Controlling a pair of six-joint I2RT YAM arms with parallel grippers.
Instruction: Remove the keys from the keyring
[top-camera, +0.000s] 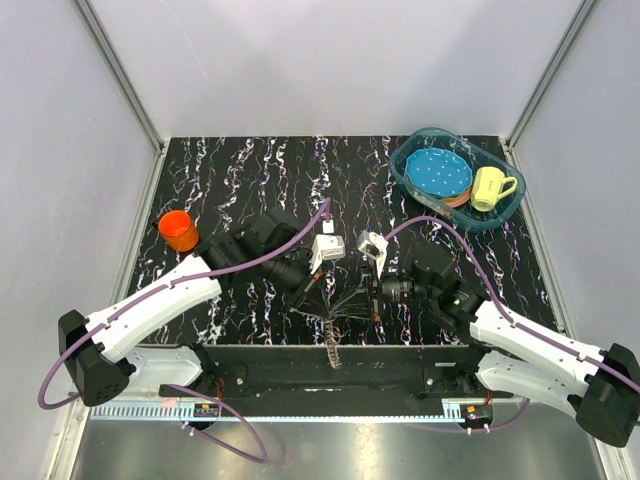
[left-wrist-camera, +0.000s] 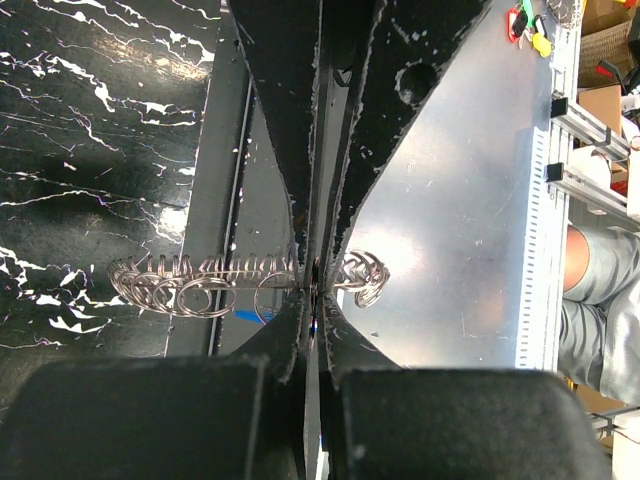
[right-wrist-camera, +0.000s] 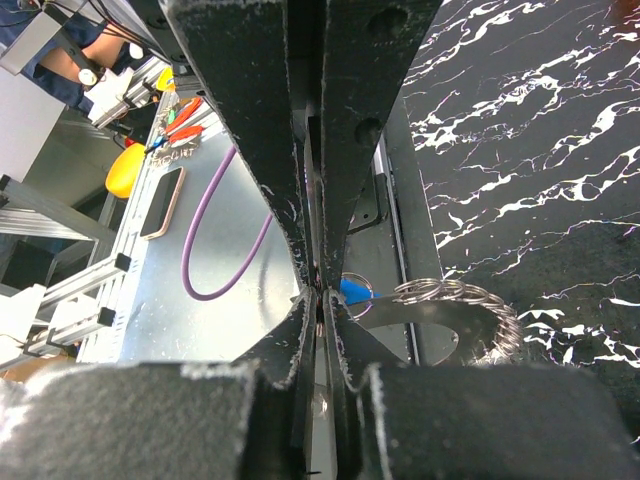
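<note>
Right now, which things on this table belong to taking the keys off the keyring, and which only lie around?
For the job:
- the keys
- the keyring
- left gripper, jaws shut on the keyring
- right gripper, jaws shut on the keys

Just lying about:
- orange cup
- blue basin
- dotted plate and yellow mug, both in the basin
</note>
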